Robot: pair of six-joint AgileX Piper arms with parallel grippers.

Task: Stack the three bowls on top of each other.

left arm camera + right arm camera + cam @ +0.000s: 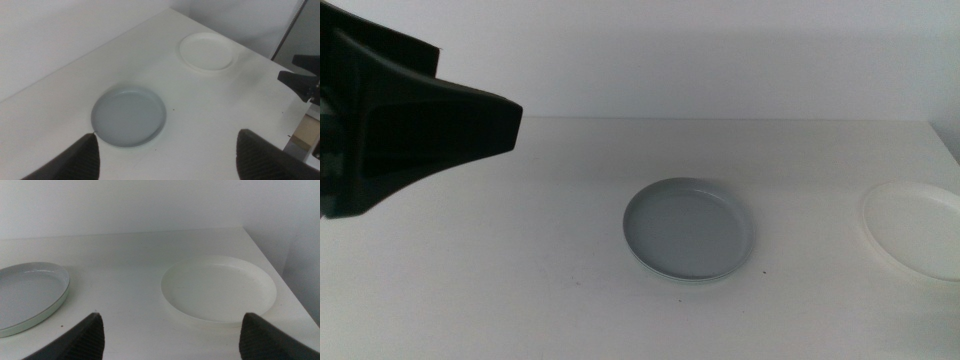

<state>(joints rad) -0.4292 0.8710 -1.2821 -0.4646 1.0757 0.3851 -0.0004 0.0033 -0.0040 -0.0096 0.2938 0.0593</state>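
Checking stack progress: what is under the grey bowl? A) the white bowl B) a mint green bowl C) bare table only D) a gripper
B: the grey bowl is nested on a mint green bowl, whose rim shows beneath it; the white bowl sits apart.

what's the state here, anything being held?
Nothing is held. The grey bowl sits mid-table with a mint green rim showing under its edge, so it appears to rest in the green bowl. The white bowl lies apart near the table's right edge, unstacked. The left gripper hovers open above the grey bowl; the right gripper is open, facing the white bowl.
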